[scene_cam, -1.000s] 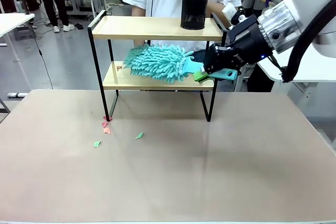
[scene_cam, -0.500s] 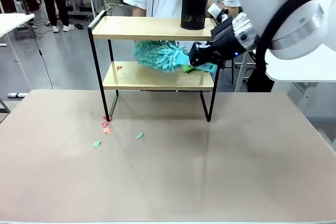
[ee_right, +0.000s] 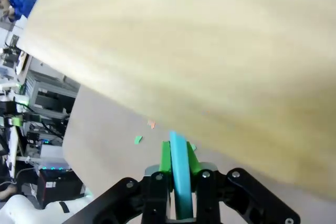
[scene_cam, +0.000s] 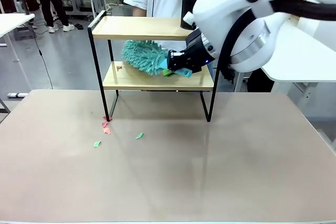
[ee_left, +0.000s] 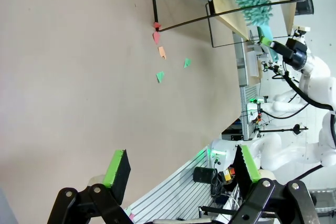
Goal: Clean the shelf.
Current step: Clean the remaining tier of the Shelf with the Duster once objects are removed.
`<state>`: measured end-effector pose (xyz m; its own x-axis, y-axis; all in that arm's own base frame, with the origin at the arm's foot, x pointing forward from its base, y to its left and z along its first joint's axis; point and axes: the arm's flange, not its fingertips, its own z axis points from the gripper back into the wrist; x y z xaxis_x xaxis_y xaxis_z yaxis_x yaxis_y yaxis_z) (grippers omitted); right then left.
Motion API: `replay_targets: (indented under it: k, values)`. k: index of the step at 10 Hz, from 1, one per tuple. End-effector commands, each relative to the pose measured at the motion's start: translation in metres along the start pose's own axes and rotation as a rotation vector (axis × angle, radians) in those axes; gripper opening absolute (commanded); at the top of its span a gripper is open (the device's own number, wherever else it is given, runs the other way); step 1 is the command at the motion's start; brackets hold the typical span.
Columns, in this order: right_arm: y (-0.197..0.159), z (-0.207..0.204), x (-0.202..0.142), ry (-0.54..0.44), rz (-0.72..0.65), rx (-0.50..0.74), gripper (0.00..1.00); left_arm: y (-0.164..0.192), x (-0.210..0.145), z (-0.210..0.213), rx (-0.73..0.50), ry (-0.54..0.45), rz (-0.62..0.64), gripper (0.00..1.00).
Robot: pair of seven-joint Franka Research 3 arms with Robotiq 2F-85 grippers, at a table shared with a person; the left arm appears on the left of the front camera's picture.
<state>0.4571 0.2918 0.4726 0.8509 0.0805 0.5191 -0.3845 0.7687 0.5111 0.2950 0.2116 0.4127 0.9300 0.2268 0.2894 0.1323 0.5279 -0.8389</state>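
Two-tier light-wood, black-framed shelf (scene_cam: 152,78) at far side of tan table (scene_cam: 168,171); black mesh cup (scene_cam: 187,8) on top board. Right gripper (scene_cam: 171,68) clamped on fluffy teal duster (scene_cam: 143,56), its head between the boards. Left gripper (ee_left: 181,169) wide open, empty; coloured paper scraps (scene_cam: 106,127) near shelf's foot.

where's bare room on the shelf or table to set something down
Top board of the shelf, left of the black cup, is bare. So is the table right of the scraps. The lower board is crowded: duster and right gripper.

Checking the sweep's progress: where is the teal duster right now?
Front view: the teal duster sits between the shelf's two boards, left of centre, over the lower one, its handle held by the right gripper.
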Motion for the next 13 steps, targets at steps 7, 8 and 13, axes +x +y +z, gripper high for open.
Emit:
replay_targets:
  k: [7,8,13]
  values:
    - [0.036,-0.006,-0.020,0.245,0.009,0.361,0.11,-0.001,0.001,0.000,-0.025,-0.019,-0.027,1.00]
    - [0.033,-0.004,-0.019,0.243,0.000,0.380,0.11,-0.001,0.001,0.000,-0.025,-0.019,-0.027,1.00]
    - [0.016,0.009,-0.021,0.193,-0.030,0.351,0.11,-0.001,0.001,0.000,-0.025,-0.019,-0.027,1.00]
